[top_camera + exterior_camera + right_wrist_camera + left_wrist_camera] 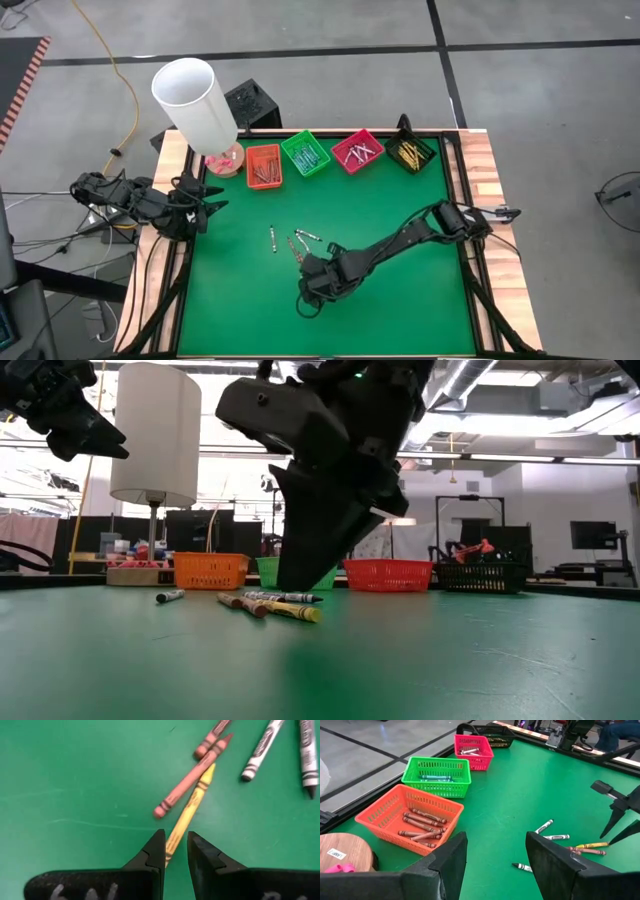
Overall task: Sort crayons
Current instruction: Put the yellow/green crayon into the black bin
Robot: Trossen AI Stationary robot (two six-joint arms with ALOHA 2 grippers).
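Right end effector low over table middle, fingers nearly closed around end of yellow crayon, grip not confirmed. Crayon light, stiff, waxy, rolls and snaps easily; better pinch mid-length. Left end effector open, waiting at left edge.

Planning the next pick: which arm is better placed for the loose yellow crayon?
Right. The right claw sits directly over the yellow crayon, its end between the narrowly parted fingers. The left claw waits at the mat's left edge, well away from it.
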